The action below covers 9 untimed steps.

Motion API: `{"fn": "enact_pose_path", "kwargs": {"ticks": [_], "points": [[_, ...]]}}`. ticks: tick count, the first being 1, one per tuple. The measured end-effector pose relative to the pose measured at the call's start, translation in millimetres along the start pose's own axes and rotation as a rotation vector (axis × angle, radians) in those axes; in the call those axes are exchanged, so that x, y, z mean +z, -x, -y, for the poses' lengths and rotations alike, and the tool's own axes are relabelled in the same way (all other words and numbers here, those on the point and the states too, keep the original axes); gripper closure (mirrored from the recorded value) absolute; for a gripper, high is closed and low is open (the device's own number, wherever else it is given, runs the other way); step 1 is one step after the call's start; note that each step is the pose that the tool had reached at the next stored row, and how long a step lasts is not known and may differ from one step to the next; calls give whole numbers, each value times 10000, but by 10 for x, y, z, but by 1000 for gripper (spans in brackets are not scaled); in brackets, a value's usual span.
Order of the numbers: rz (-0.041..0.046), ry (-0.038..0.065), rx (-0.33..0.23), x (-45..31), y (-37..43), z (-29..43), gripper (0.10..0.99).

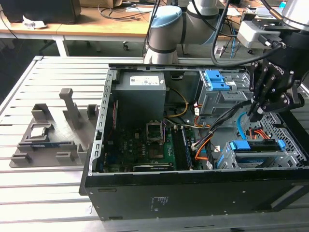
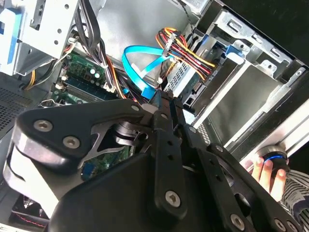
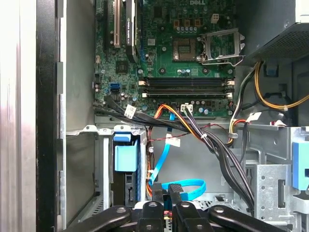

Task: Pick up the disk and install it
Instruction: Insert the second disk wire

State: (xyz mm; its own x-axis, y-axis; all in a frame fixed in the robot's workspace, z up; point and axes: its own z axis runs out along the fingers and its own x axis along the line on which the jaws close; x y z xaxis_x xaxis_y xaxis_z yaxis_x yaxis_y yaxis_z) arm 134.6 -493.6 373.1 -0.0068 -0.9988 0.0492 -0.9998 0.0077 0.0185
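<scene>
Presently the gripper (image 1: 254,115) hangs inside the open PC case (image 1: 193,198), above the drive cage at the exterior view's right; fingers closed on the end of a blue flat cable. The disk (image 1: 255,147) sits in that cage w/ blue rails showing, label hidden by metalwork. The blue flat cable (image 3: 181,186) loops just beside the fingertips. Fingers of a person's hand (image 2: 263,170) appear at the case edge, mostly cut off.

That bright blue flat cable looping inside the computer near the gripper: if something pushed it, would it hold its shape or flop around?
The blue flat cable would probably flop: it already curls in a loose loop, which suggests thin, bendy ribbon. It looks light, so a nudge from the gripper holding its end would likely shift it. It seems to run toward the drive bay, so it may spring back rather than slide away.
</scene>
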Motion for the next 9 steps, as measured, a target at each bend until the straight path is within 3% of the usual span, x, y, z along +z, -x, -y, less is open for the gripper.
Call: {"fn": "enact_pose_path", "kwargs": {"ticks": [4,8,9], "points": [[-14,0,1,0,-12,0,922],[-7,0,0,20,-339,2,922],[-8,0,1,26,-359,3,922]]}}
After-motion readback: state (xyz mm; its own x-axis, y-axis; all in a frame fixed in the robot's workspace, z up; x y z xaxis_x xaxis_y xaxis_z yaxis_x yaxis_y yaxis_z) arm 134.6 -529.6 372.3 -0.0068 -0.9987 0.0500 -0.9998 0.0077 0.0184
